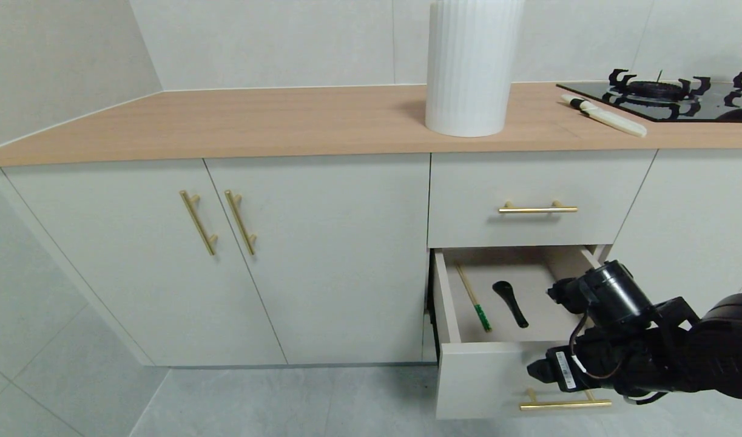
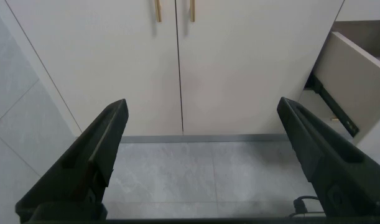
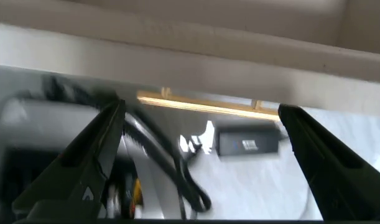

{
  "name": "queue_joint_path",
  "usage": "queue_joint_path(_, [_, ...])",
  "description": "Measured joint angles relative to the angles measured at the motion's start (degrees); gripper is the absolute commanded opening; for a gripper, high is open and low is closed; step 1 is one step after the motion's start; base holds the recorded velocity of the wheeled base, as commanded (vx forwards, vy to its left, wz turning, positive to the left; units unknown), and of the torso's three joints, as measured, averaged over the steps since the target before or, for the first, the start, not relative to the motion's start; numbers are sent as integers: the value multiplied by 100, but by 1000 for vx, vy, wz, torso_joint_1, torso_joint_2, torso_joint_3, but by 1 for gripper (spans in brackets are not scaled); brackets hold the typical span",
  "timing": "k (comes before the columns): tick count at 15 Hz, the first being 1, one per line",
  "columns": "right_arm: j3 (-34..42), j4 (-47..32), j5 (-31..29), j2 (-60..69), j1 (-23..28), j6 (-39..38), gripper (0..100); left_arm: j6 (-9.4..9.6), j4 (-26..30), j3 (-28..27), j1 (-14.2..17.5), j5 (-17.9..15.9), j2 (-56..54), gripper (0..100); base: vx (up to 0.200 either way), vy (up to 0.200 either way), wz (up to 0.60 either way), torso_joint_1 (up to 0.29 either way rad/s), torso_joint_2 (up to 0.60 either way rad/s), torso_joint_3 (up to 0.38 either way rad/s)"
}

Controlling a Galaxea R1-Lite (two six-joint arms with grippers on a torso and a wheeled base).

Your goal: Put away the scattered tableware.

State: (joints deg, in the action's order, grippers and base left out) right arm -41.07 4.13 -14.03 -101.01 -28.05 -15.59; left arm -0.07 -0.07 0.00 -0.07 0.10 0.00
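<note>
– Where does the tableware lie?

– A pair of wooden chopsticks with green ends (image 1: 474, 300) and a black spoon (image 1: 510, 303) lie side by side in the open lower white drawer (image 1: 443, 297). A cream-white knife (image 1: 604, 115) lies on the wooden countertop (image 1: 255, 121), just beside the black gas hob (image 1: 668, 97).

– And the grippers?

– The right gripper (image 3: 201, 111) hangs low at the drawer's front, fingers spread and holding nothing, with the slim gold bar handle (image 3: 177, 101) facing it. The left gripper (image 2: 202, 106) is spread wide too, empty, above the grey floor tiles (image 2: 196, 174) and facing the white cabinet doors (image 2: 177, 62).
</note>
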Motion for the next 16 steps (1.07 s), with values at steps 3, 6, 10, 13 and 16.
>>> queue_joint_path(3, [188, 708, -6, -69, 60, 5, 100, 0, 0, 0, -2, -2, 0, 100, 0, 0, 0, 0, 0, 0])
queue_joint_path(6, [306, 1168, -50, -194, 132, 5, 100, 0, 0, -2, 0, -2, 0, 100, 0, 0, 0, 0, 0, 0])
queue_joint_path(10, [494, 2682, -187, -585, 355, 10, 100, 0, 0, -2, -4, -2, 0, 100, 0, 0, 0, 0, 0, 0])
queue_joint_path(13, [596, 3495, -250, -979, 496, 7, 100, 0, 0, 0, 0, -2, 0, 100, 0, 0, 0, 0, 0, 0])
queue_joint_path(16, [616, 4387, -252, -1407, 647, -26, 100, 0, 0, 0, -2, -2, 0, 100, 0, 0, 0, 0, 0, 0])
